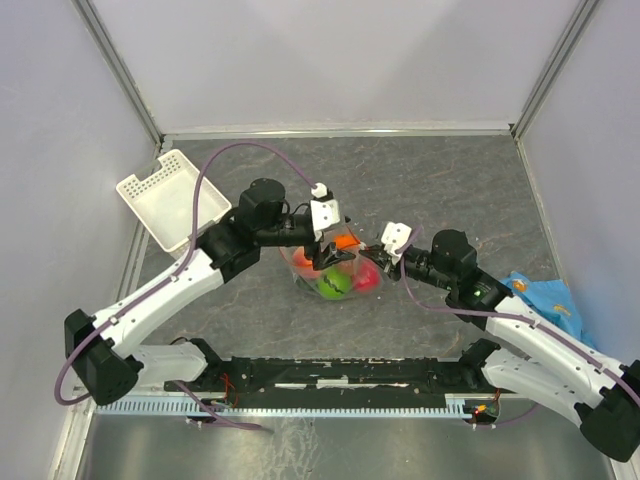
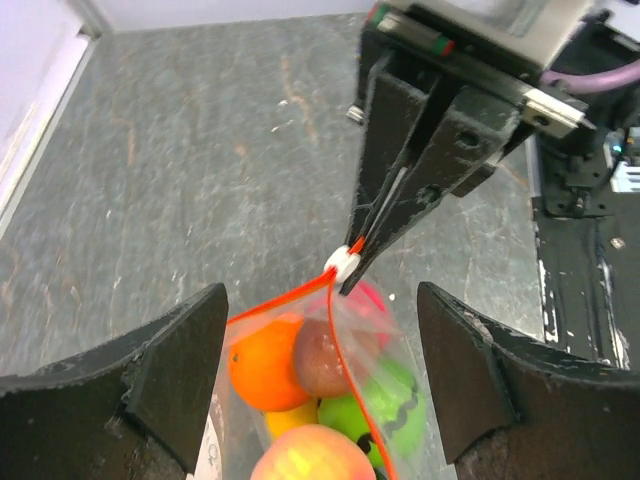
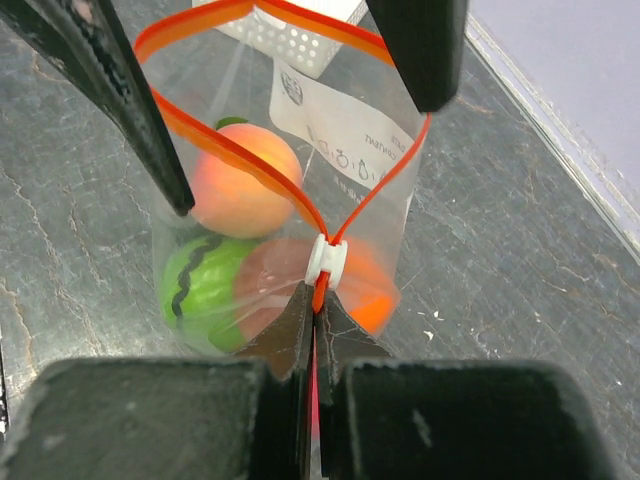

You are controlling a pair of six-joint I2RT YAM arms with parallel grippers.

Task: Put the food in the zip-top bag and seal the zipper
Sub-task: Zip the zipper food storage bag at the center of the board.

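White perforated plastic is the first thing at your far left: a basket (image 1: 165,195) lying by the left wall on the grey table (image 1: 450,190), well apart from everything else.

Next comes your left gripper (image 2: 320,298), reaching in toward the middle of the table. Its fingers (image 2: 150,390) stand spread wide, one on either side of the bag's mouth, and they have hold of nothing. Whether they brush the plastic you cannot tell.

Between your two grippers sits the zip-top bag (image 3: 392,210), clear and crinkly, near the centre of the table, with a white printed label (image 3: 345,130) on one face. The food (image 1: 333,284) is inside it. You can make out an orange piece (image 2: 265,365), a brownish one (image 2: 322,357), a peach one (image 3: 245,180), a lime green one (image 3: 195,285) with a dark wavy stripe, and a pink-red one (image 1: 368,277).

The zipper (image 3: 230,158) is not sealed. Its two orange-red strips part from a small white slider (image 3: 327,262) and bow open into a loop.

Right of that, your right gripper (image 3: 316,300) is closed tight, pinching the zipper just beside the slider at the bag's right-hand end.

At your far right, a blue cloth (image 1: 545,295) lies crumpled beside the right arm.
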